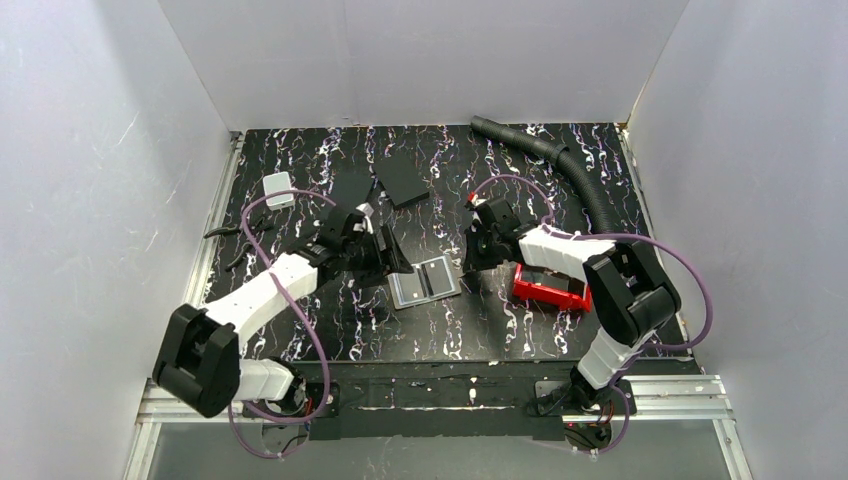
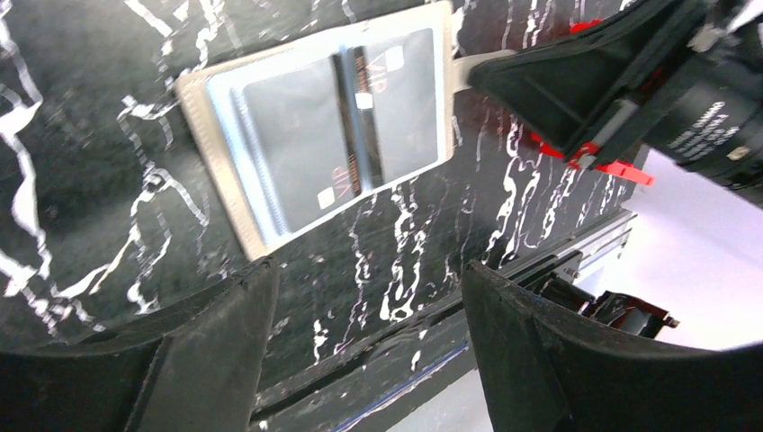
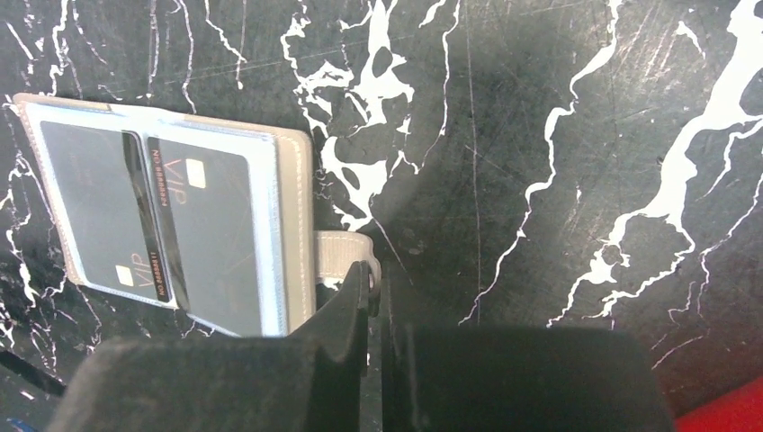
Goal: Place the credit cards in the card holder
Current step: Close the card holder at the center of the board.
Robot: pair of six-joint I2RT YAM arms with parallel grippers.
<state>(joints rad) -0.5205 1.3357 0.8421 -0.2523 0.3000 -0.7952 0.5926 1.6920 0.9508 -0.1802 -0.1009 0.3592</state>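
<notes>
The card holder (image 1: 425, 282) lies open on the marbled table, taupe rim, glossy pockets up. Two dark credit cards marked VIP sit in its pockets, one in each half (image 3: 216, 225) (image 3: 90, 202); they also show in the left wrist view (image 2: 297, 135) (image 2: 405, 99). My right gripper (image 3: 376, 279) is shut on the holder's snap tab (image 3: 340, 252) at its right edge; it shows in the top view (image 1: 470, 262). My left gripper (image 2: 369, 279) is open and empty, just off the holder's left side (image 1: 385, 262).
A red tray (image 1: 550, 290) sits under my right arm. Two matte black slabs (image 1: 402, 180) (image 1: 352, 188) and a small white box (image 1: 279, 189) lie at the back left. A black corrugated hose (image 1: 570, 165) curves along the back right.
</notes>
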